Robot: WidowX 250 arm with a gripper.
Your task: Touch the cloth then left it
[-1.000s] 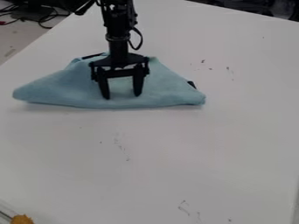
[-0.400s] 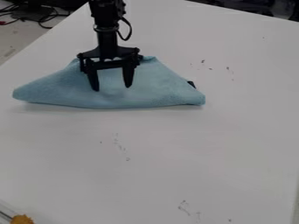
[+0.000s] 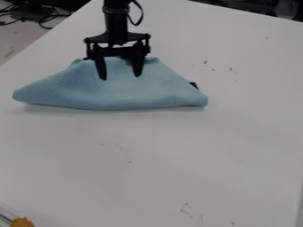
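Note:
The gripper (image 3: 120, 76) hangs from the top edge over the upper part of the cloth, its two fingers apart and pointing down. Nothing is between them except the view of the cloth behind. The light-blue cloth (image 3: 118, 93) lies folded on the white table, a wide, roughly triangular shape with its long edge toward the camera. Whether the fingertips touch the cloth or hover over it, I cannot tell.
The white table (image 3: 207, 146) stretches around the cloth. At the bottom left corner sits an orange-yellow object (image 3: 22, 222) beside a clear edge. Dark cables (image 3: 44, 17) lie beyond the table at the top left.
The gripper has moved up in the view, toward the cloth's far edge, swinging left and then back right. The cloth has kept its place and its shape.

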